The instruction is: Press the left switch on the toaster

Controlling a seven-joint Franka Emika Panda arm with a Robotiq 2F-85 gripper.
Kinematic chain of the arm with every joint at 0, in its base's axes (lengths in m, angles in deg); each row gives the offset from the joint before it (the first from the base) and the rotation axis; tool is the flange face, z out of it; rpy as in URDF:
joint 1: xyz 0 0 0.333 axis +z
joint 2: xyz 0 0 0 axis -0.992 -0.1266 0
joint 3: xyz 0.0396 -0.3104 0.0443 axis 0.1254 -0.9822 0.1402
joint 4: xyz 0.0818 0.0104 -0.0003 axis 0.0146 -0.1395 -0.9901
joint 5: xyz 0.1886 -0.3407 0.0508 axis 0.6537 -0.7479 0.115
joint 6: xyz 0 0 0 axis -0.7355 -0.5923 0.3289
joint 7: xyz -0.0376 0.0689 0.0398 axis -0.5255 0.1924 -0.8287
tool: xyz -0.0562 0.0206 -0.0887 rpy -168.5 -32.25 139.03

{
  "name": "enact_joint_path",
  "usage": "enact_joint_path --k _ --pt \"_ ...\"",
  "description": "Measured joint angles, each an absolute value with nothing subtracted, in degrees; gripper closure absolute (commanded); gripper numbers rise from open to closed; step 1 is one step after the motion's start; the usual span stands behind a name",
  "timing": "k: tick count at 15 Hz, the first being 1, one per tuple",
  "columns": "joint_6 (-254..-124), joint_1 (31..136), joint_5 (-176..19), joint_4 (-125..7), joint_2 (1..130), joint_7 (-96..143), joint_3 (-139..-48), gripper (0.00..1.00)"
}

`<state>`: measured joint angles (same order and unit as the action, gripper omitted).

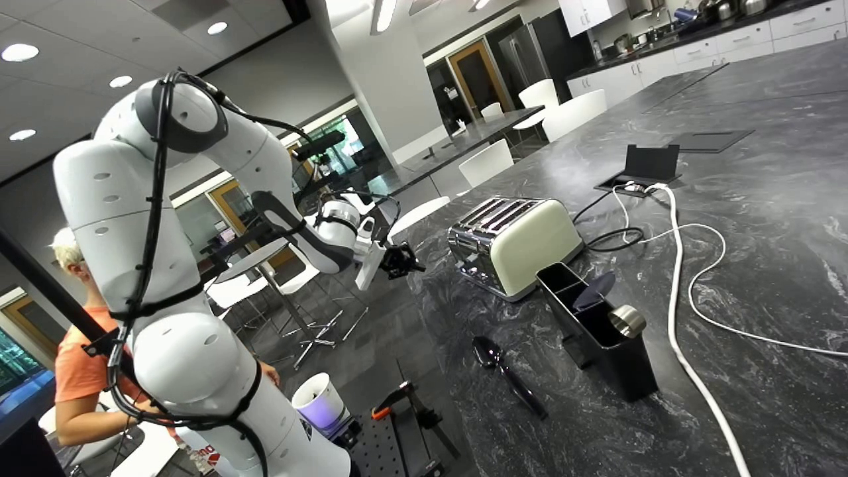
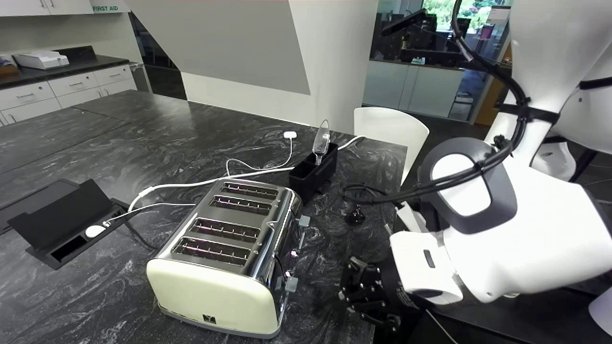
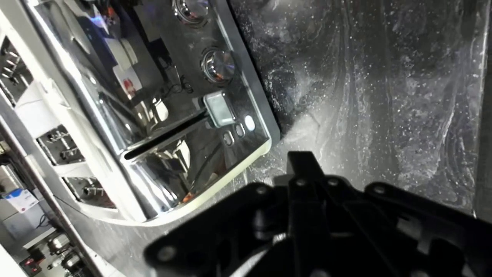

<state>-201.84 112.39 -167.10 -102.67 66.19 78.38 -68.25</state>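
Four slots [image 2: 224, 230] top the toaster [image 1: 516, 248], which stands on the desk [image 2: 158, 129] near the claw [image 3: 303, 161], apart from it. The claw's jaws are drawn together.

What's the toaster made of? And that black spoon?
The toaster: its front looks like polished metal, because it reflects like a mirror; its cream side looks smooth and evenly coloured, so maybe painted metal or plastic. The black spoon: probably glossy plastic, from its bright highlights.

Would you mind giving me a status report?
Gripper shut. Toaster upright on countertop, apart from the gripper. Black spoon to one side, seemingly out of the way.
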Motion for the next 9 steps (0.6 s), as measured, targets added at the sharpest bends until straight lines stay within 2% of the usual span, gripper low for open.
enact_joint_path --k 9 --pt "-191.1 112.55 -173.01 -95.96 54.96 84.3 -65.77 1.0"
